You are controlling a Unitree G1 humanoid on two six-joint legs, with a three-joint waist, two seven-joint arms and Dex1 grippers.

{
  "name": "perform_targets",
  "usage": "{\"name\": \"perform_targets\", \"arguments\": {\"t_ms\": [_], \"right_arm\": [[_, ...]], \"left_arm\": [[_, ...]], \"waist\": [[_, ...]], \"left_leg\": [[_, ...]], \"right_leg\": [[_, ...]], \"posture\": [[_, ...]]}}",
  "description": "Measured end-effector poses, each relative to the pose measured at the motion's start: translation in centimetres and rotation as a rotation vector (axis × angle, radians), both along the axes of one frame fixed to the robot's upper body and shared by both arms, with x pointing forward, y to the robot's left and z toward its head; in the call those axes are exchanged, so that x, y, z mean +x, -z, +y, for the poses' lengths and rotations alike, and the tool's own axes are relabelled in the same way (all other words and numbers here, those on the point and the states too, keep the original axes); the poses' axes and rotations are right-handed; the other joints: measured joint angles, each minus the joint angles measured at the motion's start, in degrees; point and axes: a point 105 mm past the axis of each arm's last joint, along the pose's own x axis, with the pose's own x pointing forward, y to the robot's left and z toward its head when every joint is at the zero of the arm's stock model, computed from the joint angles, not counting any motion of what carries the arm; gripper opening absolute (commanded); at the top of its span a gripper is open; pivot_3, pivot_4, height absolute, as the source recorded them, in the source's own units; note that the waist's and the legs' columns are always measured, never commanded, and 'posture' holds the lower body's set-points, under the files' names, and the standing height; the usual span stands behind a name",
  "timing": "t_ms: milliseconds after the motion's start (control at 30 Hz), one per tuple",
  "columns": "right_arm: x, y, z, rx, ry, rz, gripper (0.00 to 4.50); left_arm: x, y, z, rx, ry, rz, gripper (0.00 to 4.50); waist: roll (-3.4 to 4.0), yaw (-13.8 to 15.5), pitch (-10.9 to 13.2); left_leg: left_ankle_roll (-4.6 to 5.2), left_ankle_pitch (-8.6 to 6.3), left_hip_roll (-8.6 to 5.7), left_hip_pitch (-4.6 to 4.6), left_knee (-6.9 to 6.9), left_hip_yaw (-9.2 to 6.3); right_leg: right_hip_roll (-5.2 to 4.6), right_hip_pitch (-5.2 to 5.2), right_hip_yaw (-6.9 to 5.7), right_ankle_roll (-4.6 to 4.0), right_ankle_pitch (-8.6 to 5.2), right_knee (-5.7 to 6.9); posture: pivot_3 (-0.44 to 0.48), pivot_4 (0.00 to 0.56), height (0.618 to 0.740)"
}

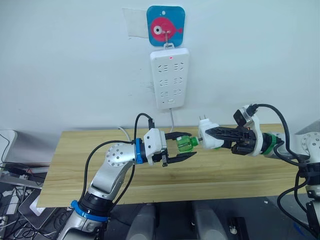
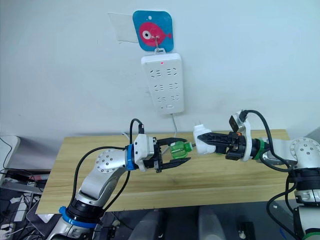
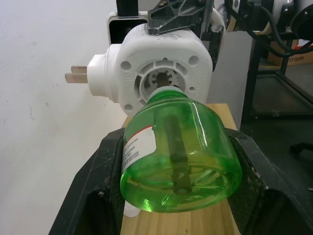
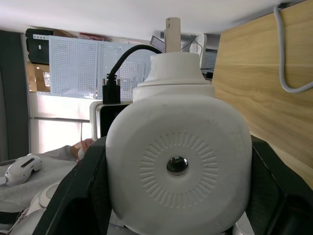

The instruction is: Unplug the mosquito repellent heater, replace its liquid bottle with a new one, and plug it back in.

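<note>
Currently, heater: mosquito repellent heater (image 1: 208,135) clamped in right gripper (image 1: 212,136), held above table (image 1: 75,165), prongs up.
Bottle: green liquid bottle (image 1: 186,144) clamped in left gripper (image 1: 187,147), neck at heater's underside.
Behind: white power strip (image 1: 170,77) hanging on wall from fish hook plate (image 1: 165,25), cord trailing down.
Surface: wooden table.

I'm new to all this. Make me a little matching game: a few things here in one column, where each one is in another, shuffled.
Things:
1. green bottle
2. mosquito repellent heater
3. power strip
4. wooden table

Places:
a. hanging on the wall
b. in the right hand
c. below both arms
d. in the left hand

Pairs: 1-d, 2-b, 3-a, 4-c
</note>
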Motion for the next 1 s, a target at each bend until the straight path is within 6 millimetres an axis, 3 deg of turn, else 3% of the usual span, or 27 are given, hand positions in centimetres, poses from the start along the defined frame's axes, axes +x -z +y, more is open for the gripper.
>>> {"name": "perform_targets", "arguments": {"t_ms": [1000], "right_arm": [[-0.2,-0.5,1.2,-0.049,0.0,-0.078,2.97]], "left_arm": [[0.2,-0.4,0.1,0.0,-0.009,-0.002,2.29]], "waist": [[0.0,0.0,0.0]], "left_leg": [[0.0,0.0,0.0,-0.13,0.0,-0.05]], "right_leg": [[0.0,-0.08,-0.05,0.0,0.0,-0.02]], "posture": [[-0.018,0.258,0.74]]}}
